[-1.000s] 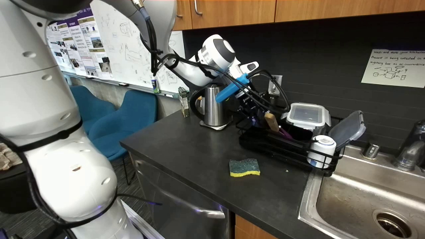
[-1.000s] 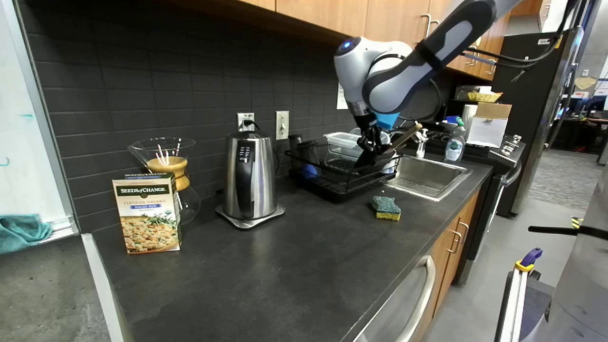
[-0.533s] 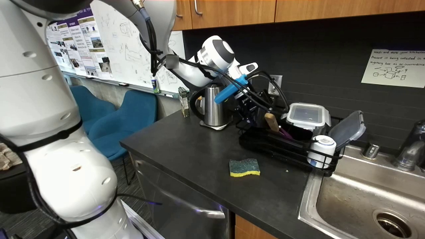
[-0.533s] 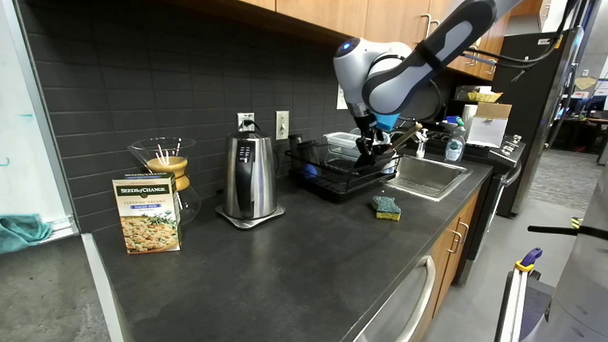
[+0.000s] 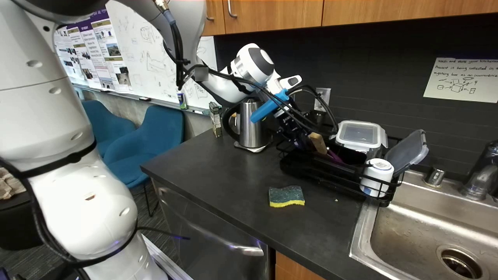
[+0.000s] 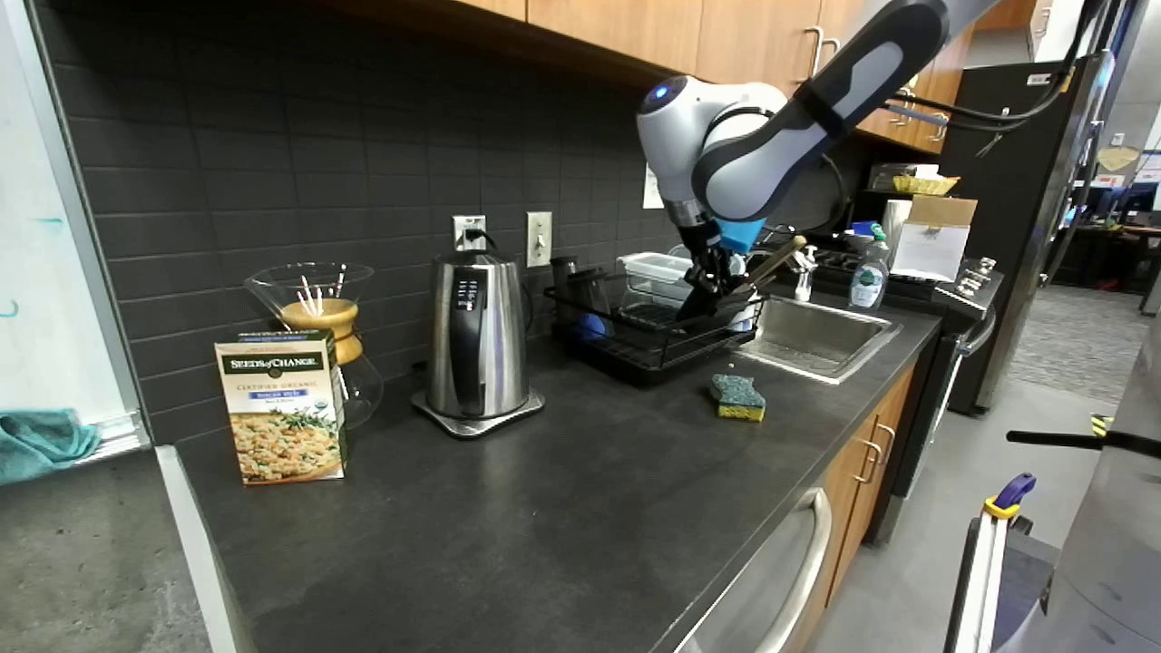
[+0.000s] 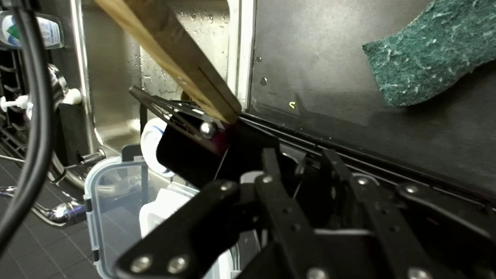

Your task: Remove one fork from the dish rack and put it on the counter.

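Note:
The black dish rack (image 5: pixel 311 171) stands on the dark counter (image 5: pixel 218 179); both also show in an exterior view, rack (image 6: pixel 648 361) and counter (image 6: pixel 508 535). My gripper (image 7: pixel 300 152) is down over the black utensil holder (image 7: pixel 190 159) at the rack's edge. It also shows in both exterior views (image 5: pixel 297 137) (image 6: pixel 714 277). In the wrist view its fingers (image 7: pixel 270 162) stand apart. A shiny metal utensil piece (image 7: pixel 294 153) shows in the gap; I cannot tell whether it is a fork or whether the fingers touch it.
A wooden handle (image 7: pixel 182 66) leans up from the holder beside my gripper. A clear lidded container (image 5: pixel 360 136) and a white bottle (image 5: pixel 377 177) are in the rack. A sponge (image 5: pixel 286 196) lies on the counter. A steel kettle (image 6: pixel 479 336) and the sink (image 5: pixel 420 229) flank the rack.
My arm and gripper have come down slightly toward the utensil holder. The rack, sponge and other things have not visibly moved.

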`<state>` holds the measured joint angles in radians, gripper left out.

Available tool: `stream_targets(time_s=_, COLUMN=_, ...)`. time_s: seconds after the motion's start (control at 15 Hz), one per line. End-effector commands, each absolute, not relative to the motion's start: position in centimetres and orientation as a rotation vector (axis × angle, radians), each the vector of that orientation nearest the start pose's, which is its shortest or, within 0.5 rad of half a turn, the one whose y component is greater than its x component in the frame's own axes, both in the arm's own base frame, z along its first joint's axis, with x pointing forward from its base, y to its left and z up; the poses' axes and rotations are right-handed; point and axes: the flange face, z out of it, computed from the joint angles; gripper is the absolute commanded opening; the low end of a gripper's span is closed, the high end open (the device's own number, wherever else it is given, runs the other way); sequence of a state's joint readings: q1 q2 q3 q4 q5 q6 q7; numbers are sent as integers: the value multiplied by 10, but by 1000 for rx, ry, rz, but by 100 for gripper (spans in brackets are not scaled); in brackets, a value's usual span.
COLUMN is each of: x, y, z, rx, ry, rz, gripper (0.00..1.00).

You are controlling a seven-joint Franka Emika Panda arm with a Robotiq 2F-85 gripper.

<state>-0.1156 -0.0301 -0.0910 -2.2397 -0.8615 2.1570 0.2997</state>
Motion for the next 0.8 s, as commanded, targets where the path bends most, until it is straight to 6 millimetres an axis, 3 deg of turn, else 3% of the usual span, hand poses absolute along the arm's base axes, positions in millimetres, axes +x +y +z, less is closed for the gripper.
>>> stream_targets(time_s=0.0, x=498, y=-134, z=394, rx=2416, ry=5, rz=-11, gripper=3)
stream_targets(time_s=0.73, x=496, y=-127, z=411, rx=2405, ry=-16, rz=24, gripper=1)
